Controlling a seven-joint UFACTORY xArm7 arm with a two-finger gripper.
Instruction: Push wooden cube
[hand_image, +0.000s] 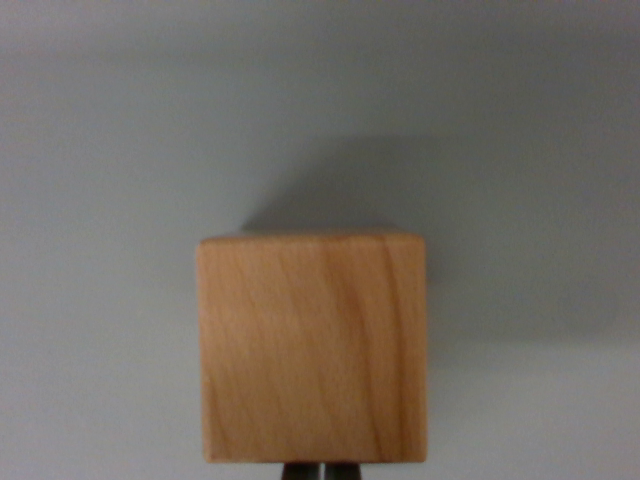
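A light-brown wooden cube (313, 348) with visible grain fills the lower middle of the wrist view and rests on a pale grey surface (110, 200). Its shadow falls behind it toward the upper right. At the very bottom edge, just below the cube's near side, the two dark fingertips of my gripper (320, 471) show close together with only a thin gap between them. They stand right at the cube's near face; whether they touch it is not clear. Nothing is held between them.
Plain grey surface lies on all sides of the cube, with no other objects or edges in view.
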